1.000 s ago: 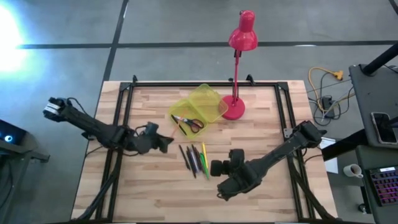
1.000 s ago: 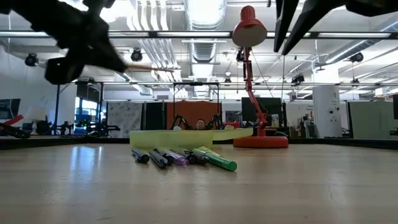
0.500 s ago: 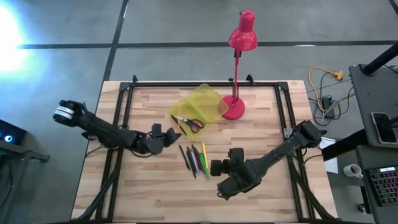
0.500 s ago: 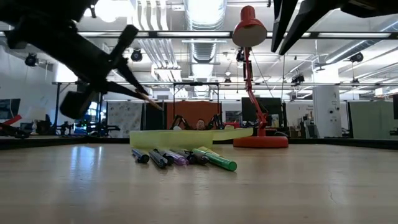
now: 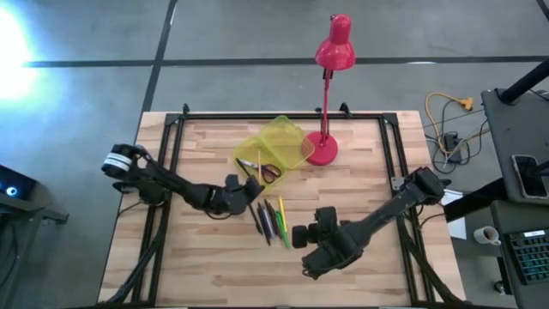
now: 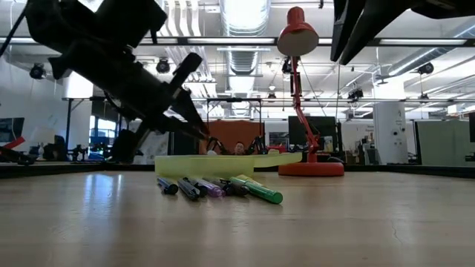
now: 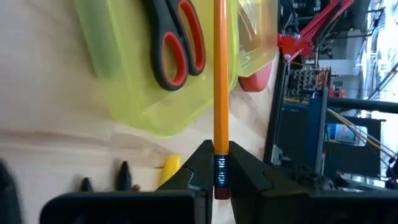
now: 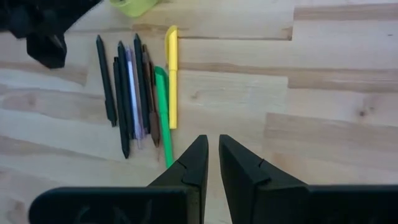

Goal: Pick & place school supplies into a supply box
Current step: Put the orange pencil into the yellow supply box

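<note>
Left tool, orange pencil clamped

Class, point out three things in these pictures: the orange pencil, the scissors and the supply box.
orange pencil (image 7: pixel 220 81), left wrist view, middle of its shaft.
scissors (image 7: pixel 177 46), left wrist view, on the red handle loops.
supply box (image 5: pixel 287 137), high view, on its open lid.

**A workshop hall around the table**

We see a wooden table on grey concrete floor. Beyond the table, ceiling lights shine over ducts, and a desk with a keyboard stands beside it.
</note>
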`<state>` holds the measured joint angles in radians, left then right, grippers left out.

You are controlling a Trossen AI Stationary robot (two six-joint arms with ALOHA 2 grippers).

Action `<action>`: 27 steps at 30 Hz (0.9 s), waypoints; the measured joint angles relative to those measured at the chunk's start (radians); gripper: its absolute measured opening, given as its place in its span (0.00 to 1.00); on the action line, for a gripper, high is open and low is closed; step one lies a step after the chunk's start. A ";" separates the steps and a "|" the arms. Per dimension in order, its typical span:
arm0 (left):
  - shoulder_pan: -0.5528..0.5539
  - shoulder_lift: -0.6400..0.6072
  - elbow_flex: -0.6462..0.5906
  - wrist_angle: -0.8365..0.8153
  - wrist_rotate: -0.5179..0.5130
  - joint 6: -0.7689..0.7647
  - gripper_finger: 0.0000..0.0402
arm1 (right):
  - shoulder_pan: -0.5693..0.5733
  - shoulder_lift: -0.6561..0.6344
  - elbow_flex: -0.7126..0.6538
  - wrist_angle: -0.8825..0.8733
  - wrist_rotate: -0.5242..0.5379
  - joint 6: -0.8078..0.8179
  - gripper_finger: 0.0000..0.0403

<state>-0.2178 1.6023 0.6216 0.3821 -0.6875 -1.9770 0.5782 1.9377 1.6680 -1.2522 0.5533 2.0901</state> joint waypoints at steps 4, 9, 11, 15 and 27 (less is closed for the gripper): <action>0.030 0.000 0.002 0.002 0.000 0.000 0.03 | 0.008 0.000 0.000 -0.003 0.000 -0.023 0.08; 0.065 -0.005 0.001 0.001 0.000 0.001 0.04 | 0.013 0.000 -0.002 -0.010 -0.004 -0.032 0.08; 0.071 -0.005 0.001 0.000 0.001 0.001 0.05 | 0.014 0.000 -0.003 -0.014 -0.004 -0.040 0.08; 0.079 -0.005 0.001 0.000 0.003 0.002 0.08 | 0.013 0.000 -0.004 -0.021 -0.005 -0.059 0.08; 0.084 -0.008 0.000 0.037 0.031 0.010 0.21 | 0.013 0.000 -0.004 -0.031 -0.004 -0.106 0.08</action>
<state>-0.1337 1.5944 0.6215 0.4187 -0.6564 -1.9669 0.5907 1.9373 1.6638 -1.2835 0.5495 1.9843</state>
